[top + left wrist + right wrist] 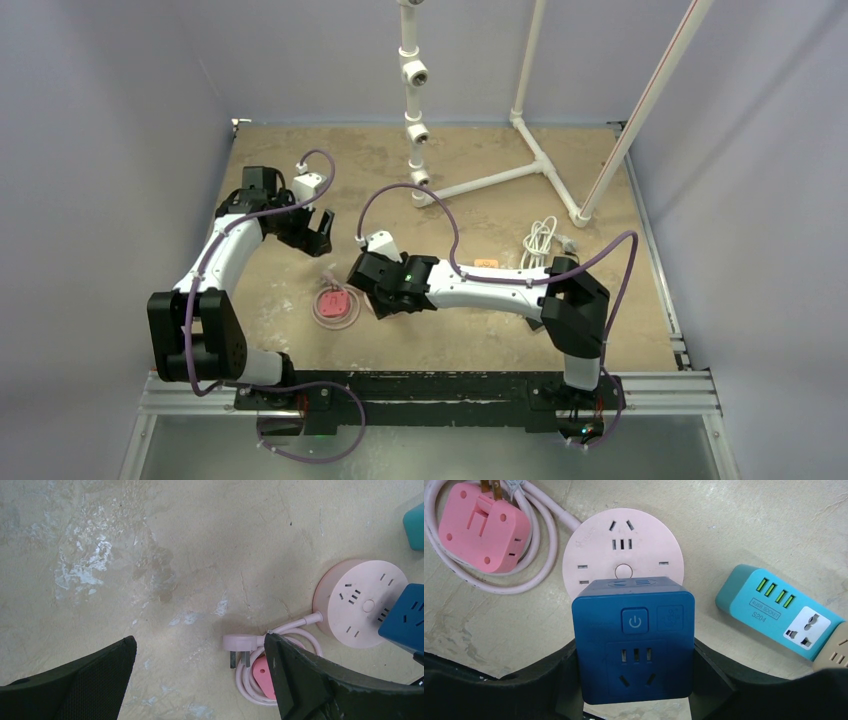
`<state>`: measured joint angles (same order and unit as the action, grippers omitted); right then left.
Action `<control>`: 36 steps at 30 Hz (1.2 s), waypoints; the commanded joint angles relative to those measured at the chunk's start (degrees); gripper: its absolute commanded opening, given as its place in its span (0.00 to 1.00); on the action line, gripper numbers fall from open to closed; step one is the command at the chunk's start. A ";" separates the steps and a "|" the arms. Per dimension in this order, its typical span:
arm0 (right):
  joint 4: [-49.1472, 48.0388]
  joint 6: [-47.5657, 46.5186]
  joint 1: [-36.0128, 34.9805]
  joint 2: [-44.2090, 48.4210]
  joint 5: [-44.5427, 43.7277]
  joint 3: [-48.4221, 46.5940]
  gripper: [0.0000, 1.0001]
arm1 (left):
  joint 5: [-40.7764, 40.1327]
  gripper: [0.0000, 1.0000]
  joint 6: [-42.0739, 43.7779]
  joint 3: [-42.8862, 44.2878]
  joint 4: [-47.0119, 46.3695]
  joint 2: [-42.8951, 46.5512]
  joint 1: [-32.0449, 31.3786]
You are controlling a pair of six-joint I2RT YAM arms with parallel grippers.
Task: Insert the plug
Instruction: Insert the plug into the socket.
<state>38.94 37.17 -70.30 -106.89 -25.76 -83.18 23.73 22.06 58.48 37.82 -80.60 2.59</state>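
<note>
Right wrist view: squeezes blue cube (634, 630) in right gripper (636, 660) over round pink socket (624, 535), holds left gripper (199, 645) wide open and empty, looks not pushed in yet.

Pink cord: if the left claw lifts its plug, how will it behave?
Probably floppy, but the cord lies in tied loops, so it should mostly stay bundled. It joins the round socket, which may drag along if pulled taut. The plug looks flat, with its prongs lying along the table, so rolling seems unlikely.
</note>
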 commanded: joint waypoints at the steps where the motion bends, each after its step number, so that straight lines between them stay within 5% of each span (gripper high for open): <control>1: -1.67 0.98 -0.78 0.51 -0.09 -0.16 0.00 | 0.42 0.99 0.14 -0.20 -0.76 1.41 0.22; 36: -0.77 2.06 -0.80 -1.83 1.63 3.45 0.00 | 1.06 0.99 0.17 -0.20 -0.46 0.97 0.20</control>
<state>36.91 38.37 -70.87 -107.63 -24.93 -81.82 23.79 22.06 58.35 37.93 -80.60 2.61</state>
